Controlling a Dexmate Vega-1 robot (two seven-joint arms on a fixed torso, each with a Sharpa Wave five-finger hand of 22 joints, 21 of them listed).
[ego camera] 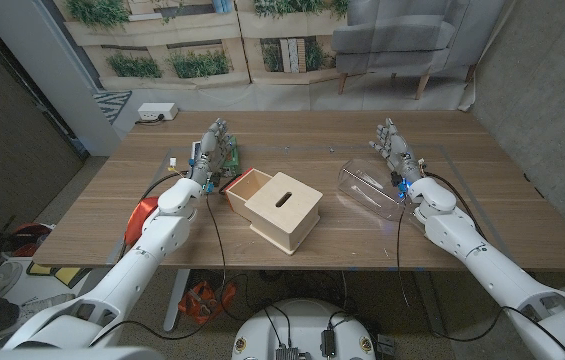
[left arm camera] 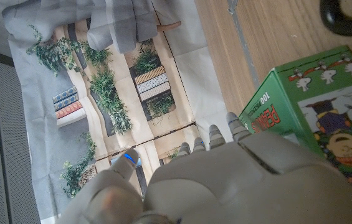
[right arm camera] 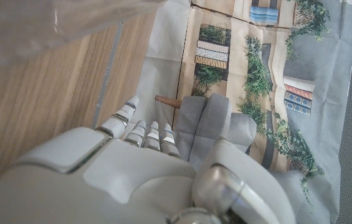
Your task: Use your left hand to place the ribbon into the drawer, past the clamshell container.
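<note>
Pale wooden drawer box (ego camera: pixel 274 209) sits mid-table, its tray pulled open toward the left hand (ego camera: pixel 214 148), which stands fingers apart, empty, touching a green printed box (left arm camera: pixel 313 99). Beside the clear plastic clamshell container (ego camera: pixel 370 190), the right hand (ego camera: pixel 394 148) waits with fingers spread; the ribbon may lie behind the left hand, but I cannot tell.

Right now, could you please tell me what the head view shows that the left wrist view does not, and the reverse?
Head view alone: the wooden drawer box, the clear clamshell container and the right robot hand. Left wrist view alone: the cartoon print and lettering on the green box, plus a black object at the frame's corner. Both: the left robot hand, the green box, the table, the plant backdrop.
</note>
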